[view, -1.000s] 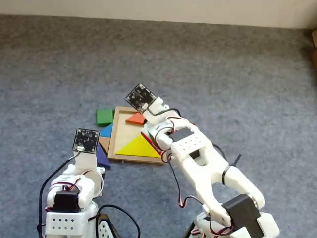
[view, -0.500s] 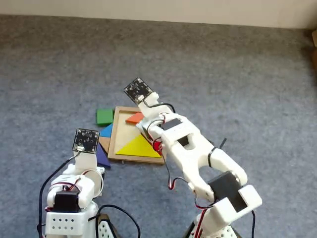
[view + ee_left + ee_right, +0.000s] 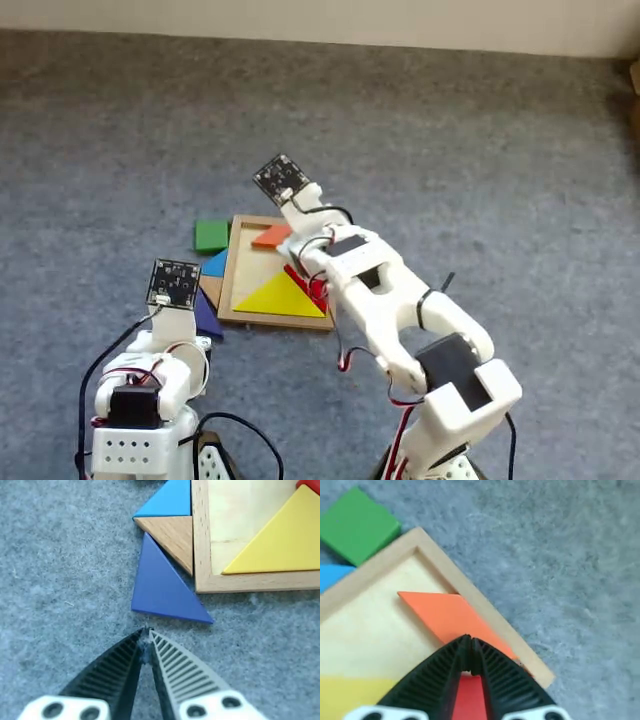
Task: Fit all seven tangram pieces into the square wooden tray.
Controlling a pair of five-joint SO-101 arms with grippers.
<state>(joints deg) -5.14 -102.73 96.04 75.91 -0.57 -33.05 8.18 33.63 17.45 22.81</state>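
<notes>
- Right jaws are pressed together, tips at the orange parallelogram [image 3: 445, 612] inside the wooden tray [image 3: 440, 561], next to the red piece [image 3: 469, 697].
- Better to push it gently toward the corner until it lies flat.
- Left jaws are closed and empty, near the dark blue triangle [image 3: 160, 582].

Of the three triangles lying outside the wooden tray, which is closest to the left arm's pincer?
The dark blue triangle: it lies just ahead of the left pincer; the wood-coloured triangle and the light blue triangle sit farther off.

Right arm [image 3: 390, 295] swung left, its gripper [image 3: 468, 639] farther across tray [image 3: 228, 275]
</notes>
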